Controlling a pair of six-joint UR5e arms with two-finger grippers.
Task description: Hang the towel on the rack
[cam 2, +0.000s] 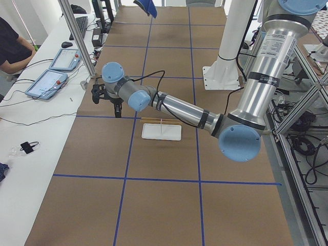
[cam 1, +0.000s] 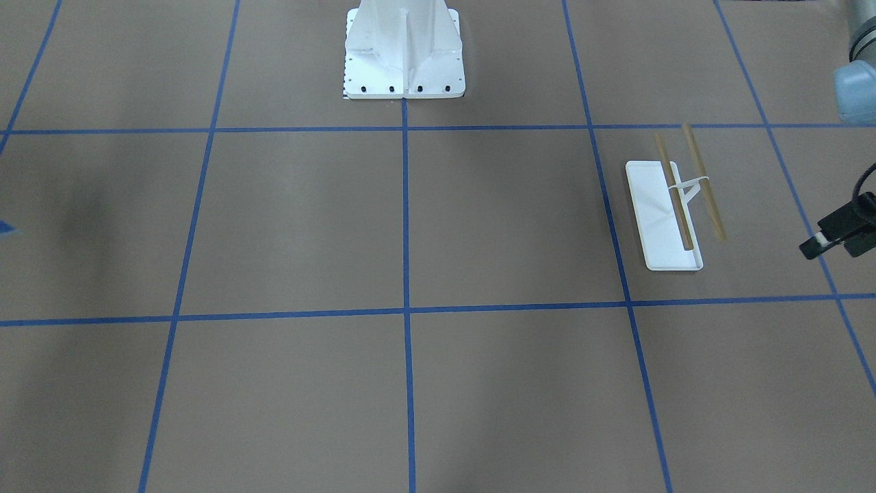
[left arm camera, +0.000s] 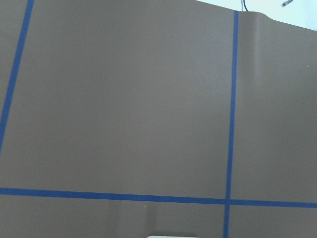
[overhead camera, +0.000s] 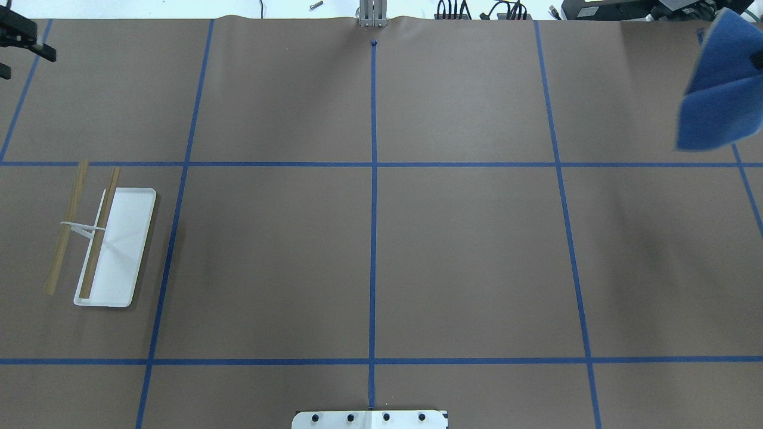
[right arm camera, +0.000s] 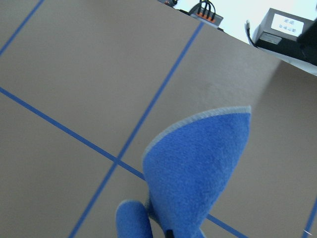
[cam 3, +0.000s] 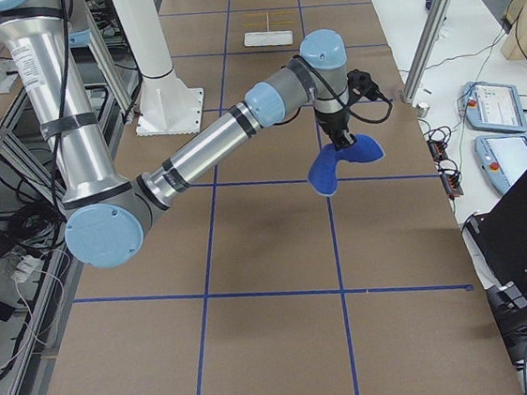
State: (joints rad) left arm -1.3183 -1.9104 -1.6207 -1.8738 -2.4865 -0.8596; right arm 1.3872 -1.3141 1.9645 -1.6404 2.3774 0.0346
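Observation:
The royal-blue towel [overhead camera: 718, 89] hangs in the air from my right gripper [cam 3: 337, 139], folded over itself, above the table's far right part. It fills the lower right wrist view [right arm camera: 198, 168], grey edging showing. The right gripper is shut on the towel's upper edge. The rack [overhead camera: 122, 238] stands on the table at the left, white tray base with two tan rods on a Y support, also seen in the front view [cam 1: 657, 212]. My left gripper [overhead camera: 18, 56] hovers beyond the rack near the far left table edge, open and empty.
The white bolted pedestal [cam 1: 404, 61] stands at the robot's side of the table, centre. An operators' bench with tablets [cam 2: 51, 72] and an aluminium post [cam 2: 77, 36] run along the table's far edge. Blue tape lines grid the brown table.

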